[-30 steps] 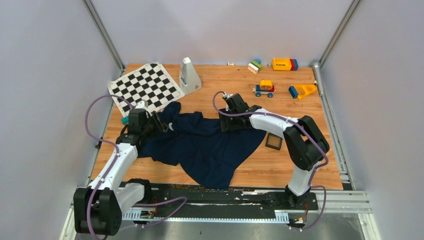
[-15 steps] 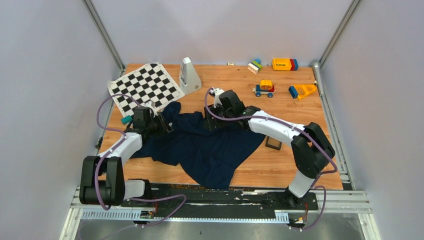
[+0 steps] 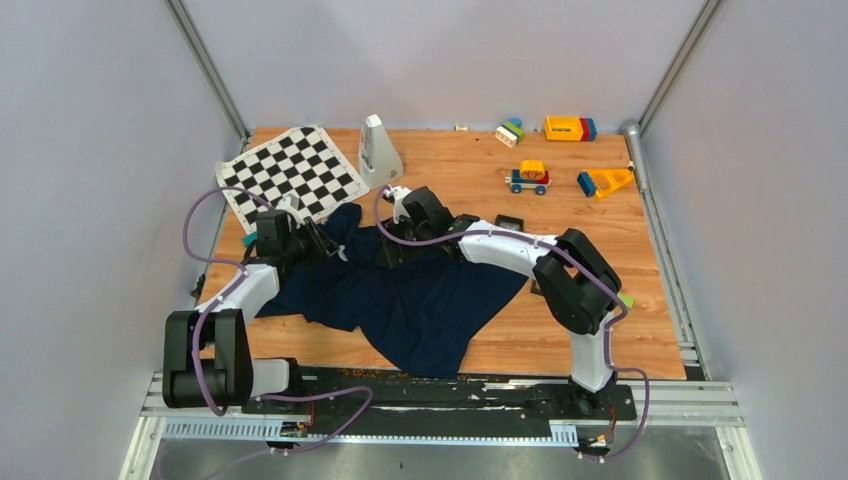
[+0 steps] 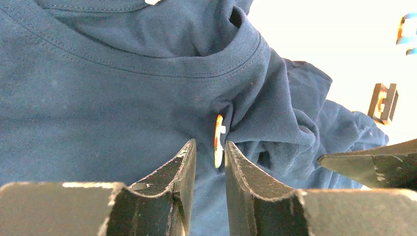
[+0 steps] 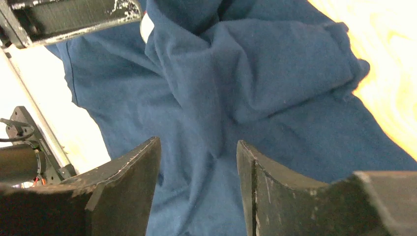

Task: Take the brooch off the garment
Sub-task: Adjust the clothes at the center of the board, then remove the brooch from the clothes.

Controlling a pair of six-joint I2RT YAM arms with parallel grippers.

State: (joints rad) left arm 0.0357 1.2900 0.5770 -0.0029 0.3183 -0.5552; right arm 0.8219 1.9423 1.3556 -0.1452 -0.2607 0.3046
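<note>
1. Brooch [image 4: 218, 140]: a small disc, white with an orange rim, seen edge-on. It is pinned to the garment just below the collar band, at the head of a bunched fold.
2. Garment [image 3: 420, 300]: dark navy and rumpled across the table [image 3: 520, 345]. Its far left corner lies just beside the chequered mat [image 3: 290, 175].
3. Left gripper [image 4: 210, 147]: it has kept its place at the collar over the last second. Its jaws have drawn in to a narrow slot, and the brooch's lower edge sits at the tips. It cannot be told whether the pads bite the disc or only flank it.
4. Right gripper [image 5: 199, 142]: it has travelled left across the garment from the middle and now sits near the left one. Its jaws are spread wide and empty above a ridge of cloth.
5. Assessment: the brooch is still attached. The two grippers have converged on it, which suggests the right is placed to pin the cloth while the left draws the brooch free. No pull is evident yet.
</note>
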